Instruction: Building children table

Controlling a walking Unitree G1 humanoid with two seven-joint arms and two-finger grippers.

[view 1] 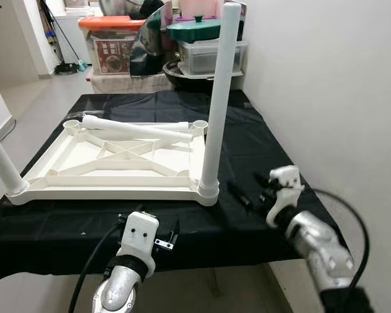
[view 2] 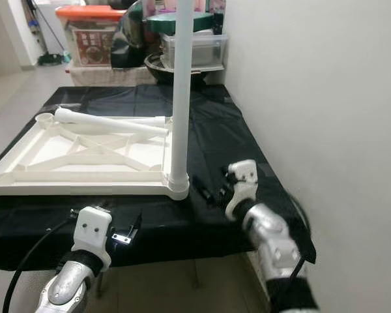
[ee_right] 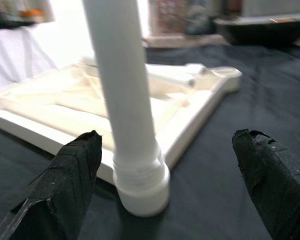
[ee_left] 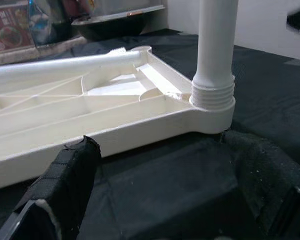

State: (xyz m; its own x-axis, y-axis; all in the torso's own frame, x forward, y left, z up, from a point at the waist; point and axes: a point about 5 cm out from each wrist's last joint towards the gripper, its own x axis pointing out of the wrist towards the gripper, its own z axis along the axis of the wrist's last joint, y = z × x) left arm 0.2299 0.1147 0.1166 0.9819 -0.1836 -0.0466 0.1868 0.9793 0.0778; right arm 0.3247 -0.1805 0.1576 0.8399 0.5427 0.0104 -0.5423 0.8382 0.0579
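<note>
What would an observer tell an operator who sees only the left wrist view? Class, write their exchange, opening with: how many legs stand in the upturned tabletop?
Observer: Two. Besides the leg at your corner, a second leg stands in the near left corner of the tabletop.
Operator: And the far corners?
Observer: The far left socket and the far right socket are both empty; two loose legs lie across that end.
Operator: Where is the right claw?
Observer: The right claw is open, low over the black cloth, to the right of your leg.
</note>
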